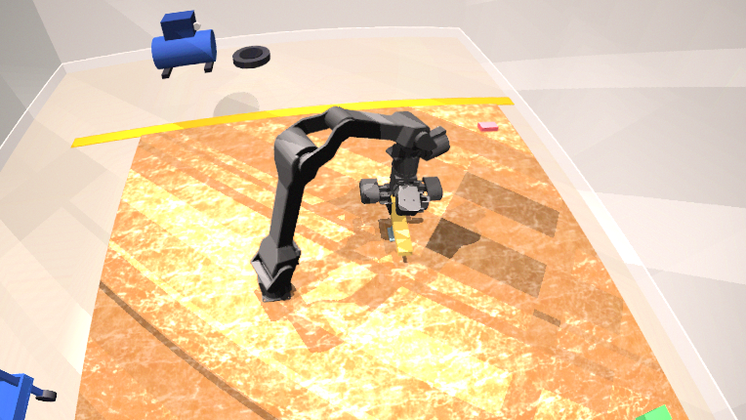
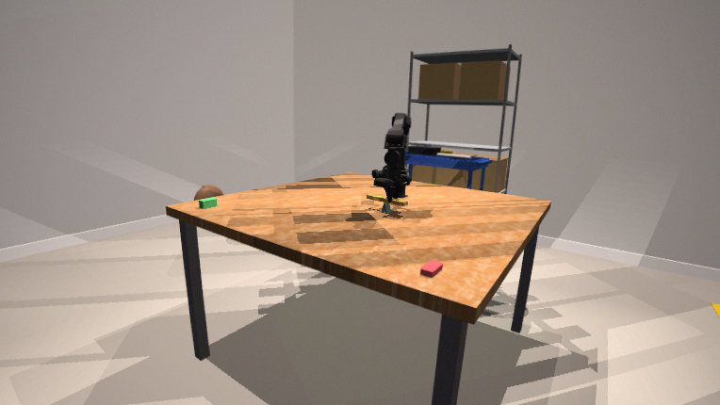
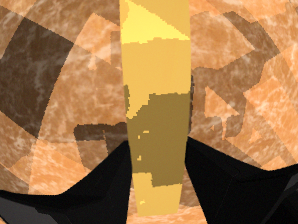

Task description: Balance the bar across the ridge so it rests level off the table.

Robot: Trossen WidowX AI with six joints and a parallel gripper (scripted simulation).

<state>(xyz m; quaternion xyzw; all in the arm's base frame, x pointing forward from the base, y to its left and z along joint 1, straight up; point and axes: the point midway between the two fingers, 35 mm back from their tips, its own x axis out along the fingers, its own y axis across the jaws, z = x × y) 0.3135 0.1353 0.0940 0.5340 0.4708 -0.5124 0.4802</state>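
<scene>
With the gripper (image 1: 400, 215) (image 2: 389, 198) (image 3: 156, 144), was holding the yellow bar (image 1: 401, 237) (image 2: 375, 197) (image 3: 156, 70) from its two long edges, one finger at each side. Above the blue-grey ridge (image 1: 391, 234) (image 2: 386, 207), was carrying this bar crosswise, with both ends raised over the table (image 1: 470, 355) (image 2: 342, 251) and reaching past the ridge. Could not tell exactly if level, nor if touching the ridge top, because too small to see. Around the ridge, had open room on the table before its edges, which lay well apart. Near one corner, well apart from the ridge, had a red block (image 1: 487, 126) (image 2: 432, 268); toward another corner, also well apart from it, a green block (image 1: 654, 413) (image 2: 207, 202). Over the ridge, was reaching with the dark arm (image 1: 287, 208) (image 2: 398, 131) from its base, well apart from the ridge.
</scene>
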